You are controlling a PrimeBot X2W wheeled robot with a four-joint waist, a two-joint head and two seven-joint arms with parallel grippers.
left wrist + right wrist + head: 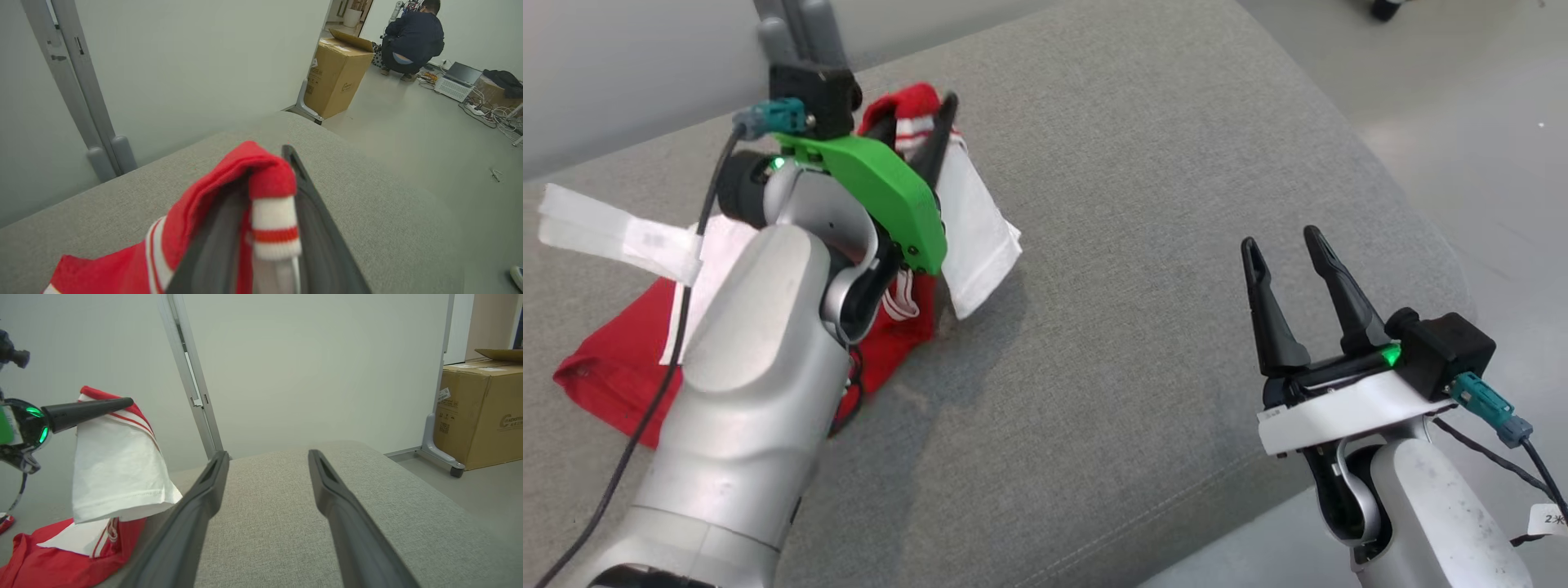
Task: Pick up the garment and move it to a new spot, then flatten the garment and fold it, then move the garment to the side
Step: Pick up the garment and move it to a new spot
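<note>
The left arm [760, 343] hides the garment's [613, 367] middle.

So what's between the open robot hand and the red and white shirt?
Just bare grey cushion lies between the right gripper and the garment, as the head view shows.

The garment [613, 367] lies on the left part of the cushion [1135, 245], with one end raised between the fingers of the left gripper [919, 114]. The right gripper [1281, 238] is well apart, over the right part. A box [339, 77] stands on the floor beyond the cushion.
</note>
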